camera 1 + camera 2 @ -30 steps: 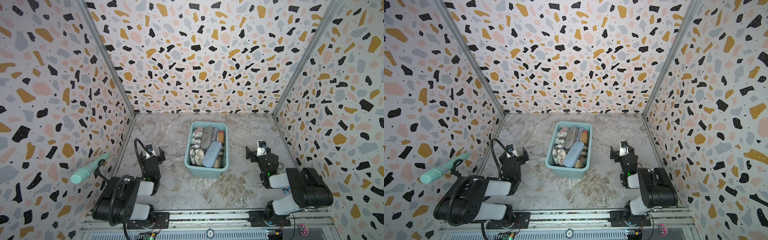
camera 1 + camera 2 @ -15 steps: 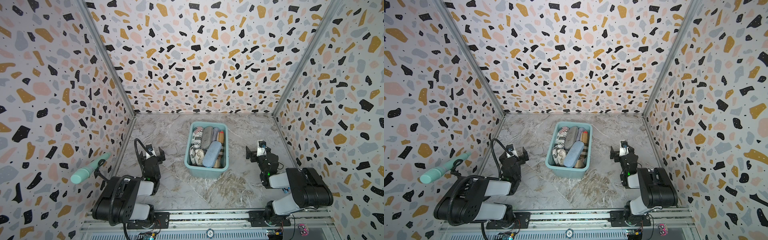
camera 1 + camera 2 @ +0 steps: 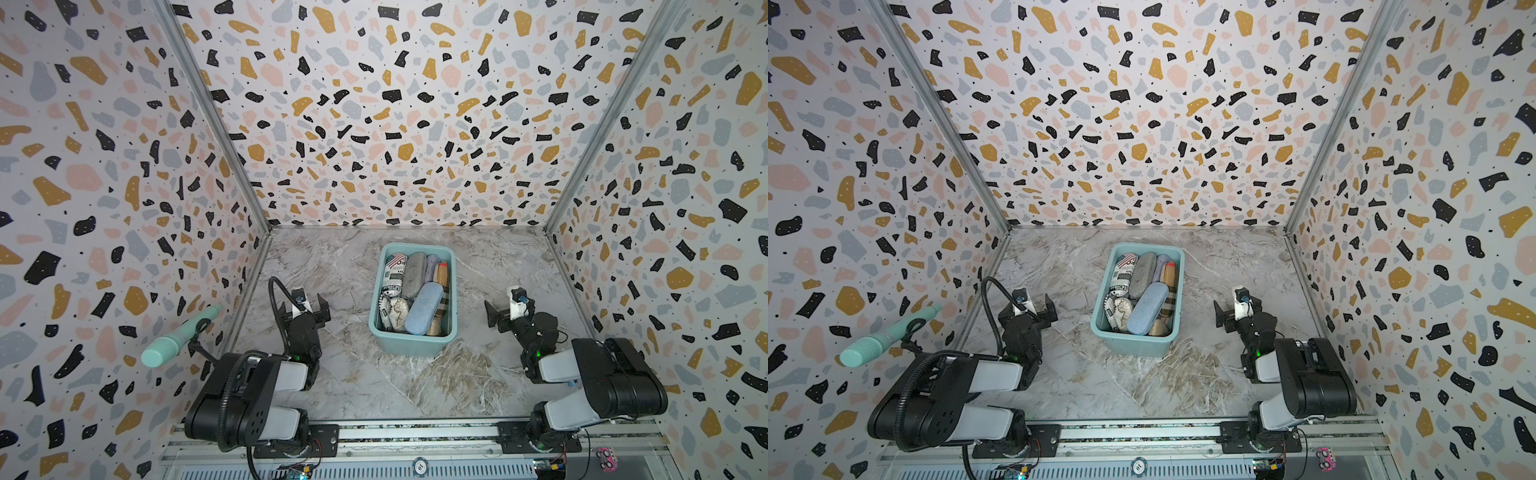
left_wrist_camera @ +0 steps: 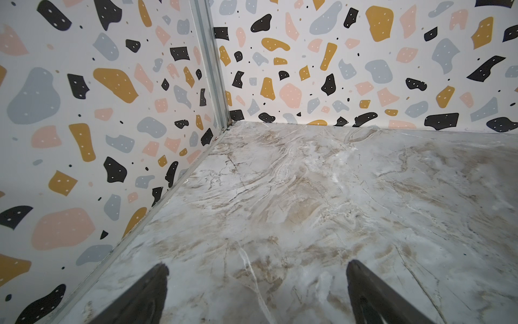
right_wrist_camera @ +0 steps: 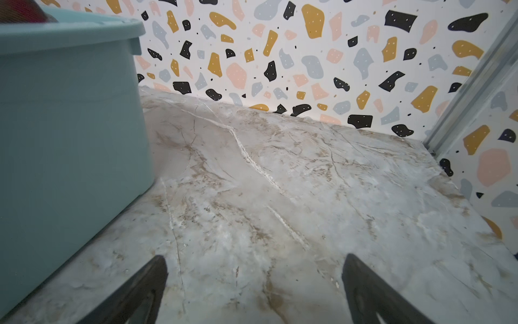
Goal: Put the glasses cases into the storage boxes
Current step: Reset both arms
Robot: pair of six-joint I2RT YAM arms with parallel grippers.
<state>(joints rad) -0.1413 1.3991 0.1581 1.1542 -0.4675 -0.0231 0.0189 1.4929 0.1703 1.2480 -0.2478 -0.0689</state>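
Observation:
The teal storage box (image 3: 411, 344) (image 3: 1130, 345) stands mid-table in both top views, filled with several glasses cases: a blue one (image 3: 424, 308) (image 3: 1147, 309), a grey one (image 3: 414, 269), a newspaper-print one (image 3: 394, 271), a plaid one (image 3: 443, 298). My left gripper (image 3: 302, 306) (image 4: 257, 270) rests open to the left of the box, empty, above bare table. My right gripper (image 3: 508, 309) (image 5: 254, 263) rests open to the right of it, empty. The right wrist view shows the box wall (image 5: 70, 134) close beside that gripper.
A mint-green ribbed cylinder (image 3: 178, 337) on a black stand pokes out from the left wall. Terrazzo-patterned walls close in the marble table (image 3: 374, 386) on three sides. The arms' rail (image 3: 415, 432) runs along the front edge.

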